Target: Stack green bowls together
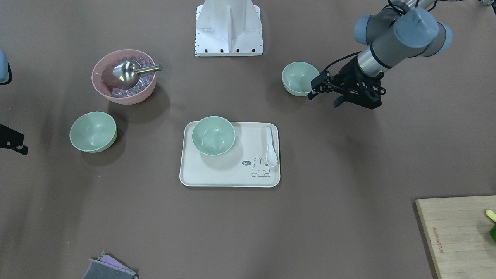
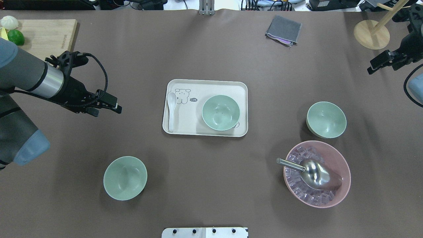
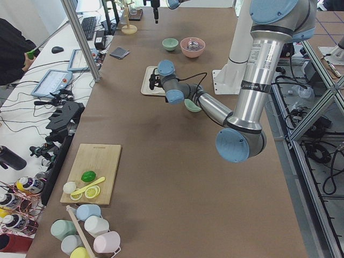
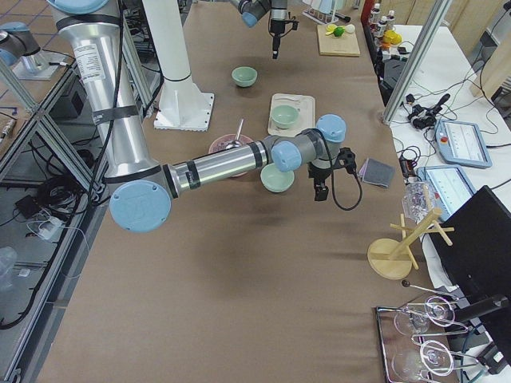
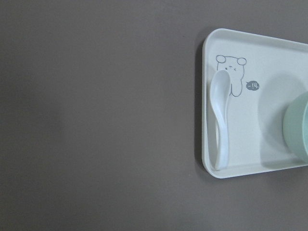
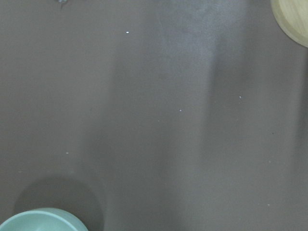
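Note:
Three pale green bowls stand apart on the brown table. One bowl (image 2: 220, 112) sits on the cream tray (image 2: 205, 86). A second bowl (image 2: 125, 178) rests near the robot on its left side. The third bowl (image 2: 326, 119) lies on the right, just beyond the pink bowl. My left gripper (image 2: 107, 111) hovers open and empty to the left of the tray, farther out than the near-left bowl (image 1: 300, 78). My right gripper (image 2: 380, 67) hangs open and empty at the far right edge, away from the right bowl (image 1: 93, 131). The left wrist view catches the tray bowl's rim (image 5: 298, 134).
A pink bowl (image 2: 317, 173) holds ice cubes and a metal scoop (image 2: 312, 172). A white spoon (image 2: 171, 110) lies on the tray. A cutting board (image 2: 46, 34) with fruit sits far left, a grey cloth (image 2: 283, 30) at the far side, a wooden stand (image 2: 371, 34) far right.

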